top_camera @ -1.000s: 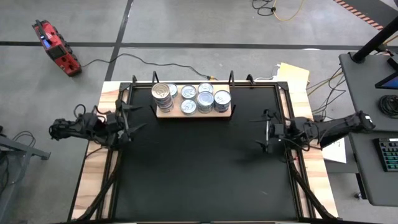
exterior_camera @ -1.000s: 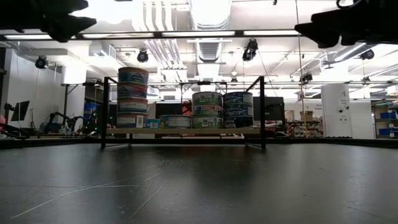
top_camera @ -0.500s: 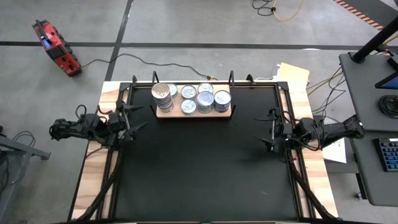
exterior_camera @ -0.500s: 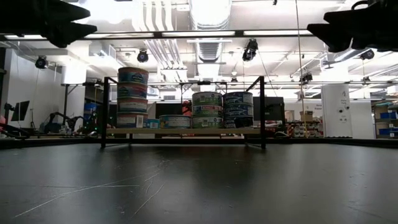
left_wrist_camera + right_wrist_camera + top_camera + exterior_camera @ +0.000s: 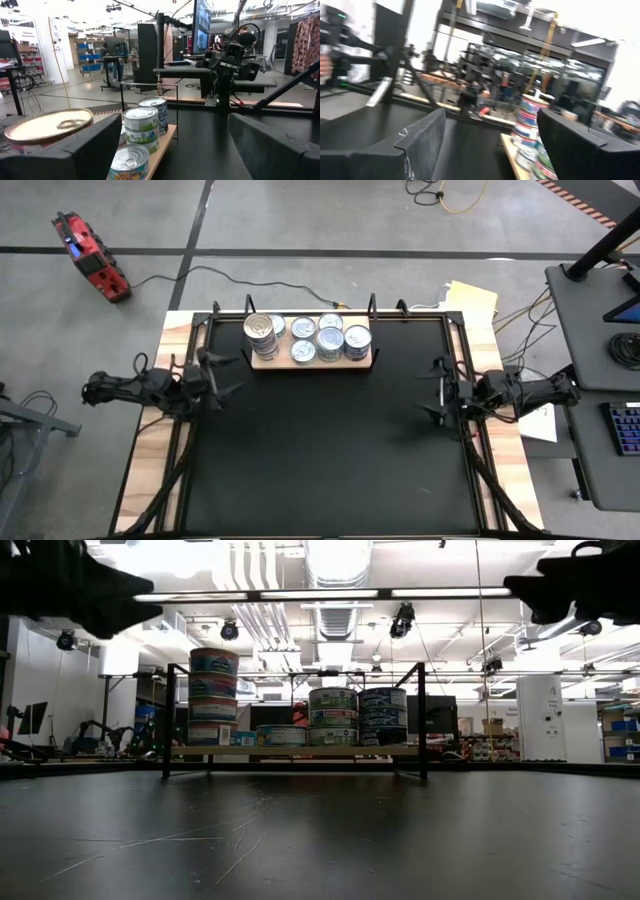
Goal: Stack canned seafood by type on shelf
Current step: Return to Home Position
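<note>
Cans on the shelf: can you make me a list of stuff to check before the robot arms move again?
1. All cans on the shelf, none out on the black table: ok.
2. Tall stack stands straight, not leaning: ok.
3. Left gripper open, holding nothing, by the table's left edge and apart from the shelf: ok.
4. Right gripper open, holding nothing, by the table's right edge: ok.
5. Every stack holds only one kind of can: cannot tell, the labels are too small to read.
</note>
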Robot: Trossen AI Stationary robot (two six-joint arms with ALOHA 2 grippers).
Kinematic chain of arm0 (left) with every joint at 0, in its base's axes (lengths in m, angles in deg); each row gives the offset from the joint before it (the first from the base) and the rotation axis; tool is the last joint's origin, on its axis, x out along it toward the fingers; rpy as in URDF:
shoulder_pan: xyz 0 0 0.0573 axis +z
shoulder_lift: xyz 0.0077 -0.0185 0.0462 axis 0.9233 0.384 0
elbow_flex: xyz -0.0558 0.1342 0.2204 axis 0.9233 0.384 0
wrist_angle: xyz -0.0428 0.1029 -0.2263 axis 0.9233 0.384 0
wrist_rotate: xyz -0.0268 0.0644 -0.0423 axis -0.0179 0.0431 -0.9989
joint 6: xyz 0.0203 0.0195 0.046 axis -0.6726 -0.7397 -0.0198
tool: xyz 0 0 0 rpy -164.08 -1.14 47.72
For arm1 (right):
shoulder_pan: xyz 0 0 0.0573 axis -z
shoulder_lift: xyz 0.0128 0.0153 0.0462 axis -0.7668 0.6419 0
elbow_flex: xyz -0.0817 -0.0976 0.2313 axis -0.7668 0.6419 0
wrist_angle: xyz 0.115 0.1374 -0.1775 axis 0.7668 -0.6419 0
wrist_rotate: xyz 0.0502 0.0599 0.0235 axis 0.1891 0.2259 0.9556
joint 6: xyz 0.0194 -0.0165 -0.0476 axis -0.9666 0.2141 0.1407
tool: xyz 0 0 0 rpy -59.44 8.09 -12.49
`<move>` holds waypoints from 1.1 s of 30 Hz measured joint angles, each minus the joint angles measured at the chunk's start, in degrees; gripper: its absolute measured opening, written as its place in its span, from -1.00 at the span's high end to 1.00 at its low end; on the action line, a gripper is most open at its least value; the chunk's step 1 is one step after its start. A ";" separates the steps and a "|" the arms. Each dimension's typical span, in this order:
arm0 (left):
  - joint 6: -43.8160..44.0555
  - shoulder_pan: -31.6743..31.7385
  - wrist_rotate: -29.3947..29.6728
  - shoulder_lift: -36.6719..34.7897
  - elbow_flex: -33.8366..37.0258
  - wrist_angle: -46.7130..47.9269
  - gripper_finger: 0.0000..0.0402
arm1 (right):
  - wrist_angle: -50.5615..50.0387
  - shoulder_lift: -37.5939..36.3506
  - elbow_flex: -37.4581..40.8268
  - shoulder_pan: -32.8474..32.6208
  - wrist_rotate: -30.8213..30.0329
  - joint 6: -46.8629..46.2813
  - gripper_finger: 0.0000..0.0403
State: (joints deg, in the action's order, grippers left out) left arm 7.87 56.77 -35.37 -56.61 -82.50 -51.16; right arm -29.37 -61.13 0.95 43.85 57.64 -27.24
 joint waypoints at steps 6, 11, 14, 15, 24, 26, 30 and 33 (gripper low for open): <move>0.50 0.00 -0.04 0.00 4.14 -5.62 -0.75 | 0.23 0.00 0.97 0.00 3.99 -0.46 -0.46; 1.18 0.00 -0.08 0.00 5.98 -6.06 -0.75 | 0.44 0.09 1.00 0.00 3.95 -1.62 -0.49; 0.73 0.00 -0.10 0.00 7.77 -6.04 -0.75 | -0.09 0.30 1.00 0.00 3.88 -1.45 -0.53; 0.55 0.00 -0.05 0.00 8.46 -5.97 -0.75 | -0.23 0.42 1.00 0.00 3.85 -1.03 -0.55; -1.84 -0.02 -1.52 1.09 8.43 -5.92 -0.75 | -1.99 0.50 1.05 0.00 -1.03 -0.53 -0.65; -1.86 0.00 -1.54 1.02 8.40 -5.94 -0.75 | -2.13 0.49 1.05 0.00 -1.29 0.47 -0.67; -1.17 -0.02 -1.52 1.08 8.10 -5.58 -0.75 | -2.26 0.57 1.05 0.00 -1.29 2.03 -0.70; -0.54 -0.02 -1.52 1.18 8.06 -5.51 -0.75 | -2.92 0.59 1.07 0.00 -1.29 1.36 -0.70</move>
State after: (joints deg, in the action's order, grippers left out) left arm 7.34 56.74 -36.89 -55.43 -74.44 -56.67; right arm -32.29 -60.54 2.02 43.85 56.35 -25.88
